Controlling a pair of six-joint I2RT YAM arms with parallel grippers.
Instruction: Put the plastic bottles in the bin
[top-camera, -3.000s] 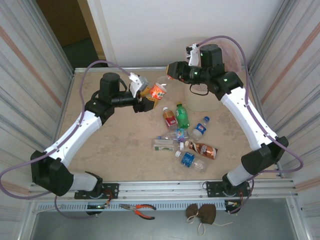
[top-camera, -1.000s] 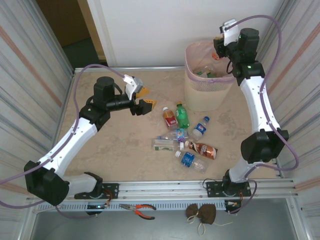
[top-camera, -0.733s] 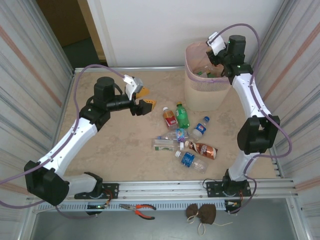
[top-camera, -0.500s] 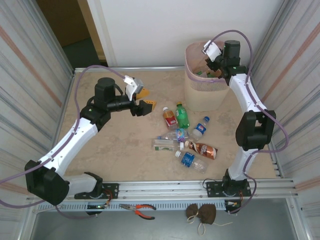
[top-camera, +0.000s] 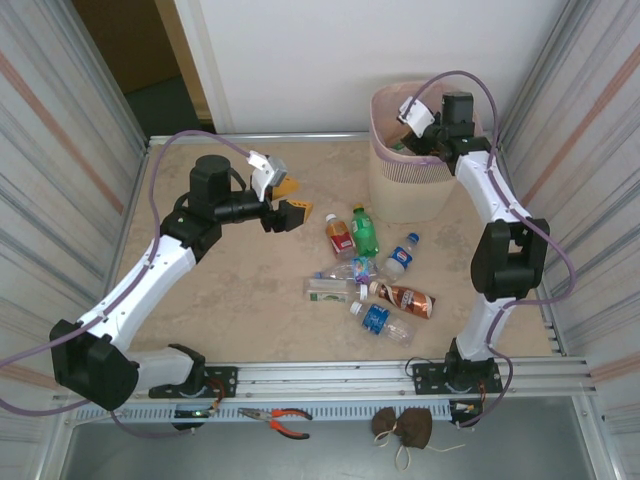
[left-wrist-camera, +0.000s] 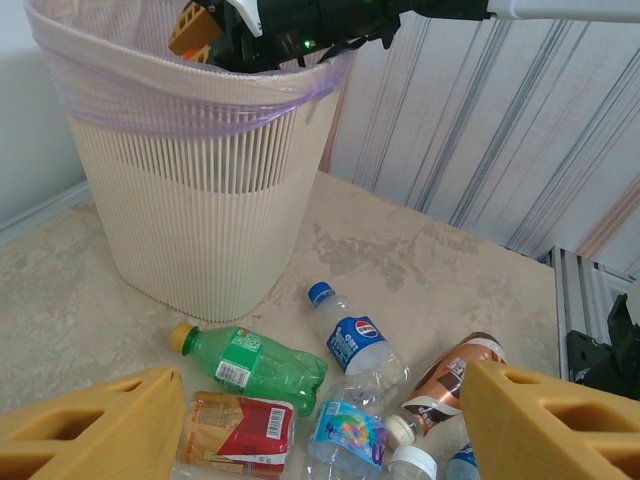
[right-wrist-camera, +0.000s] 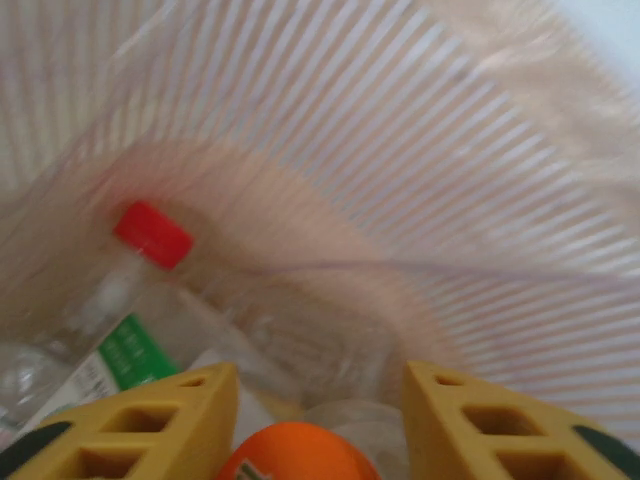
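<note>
Bin (top-camera: 400, 195) partly hides right end effector (right-wrist-camera: 320, 368); orange bottle top (right-wrist-camera: 300, 455) between fingers, cropped, grip unclear. Left end effector (left-wrist-camera: 320, 372) wide, empty. Beige table (top-camera: 250, 280).

A pale, marbled beige tabletop (top-camera: 250, 290) lies under even, soft light. Ribbed metal panels (top-camera: 60, 150) rise at 9 and 3 o'clock, a plain white wall (top-camera: 330, 60) stands at 12, and a dim brown doorway (top-camera: 130, 50) opens at 11.

The blue-capped bottle (left-wrist-camera: 350, 340) carries a blue label with the round red, white and blue Pepsi emblem. The print on the green bottle (left-wrist-camera: 250, 358) and the red-labelled bottle (left-wrist-camera: 235, 432) is too small to read.
</note>
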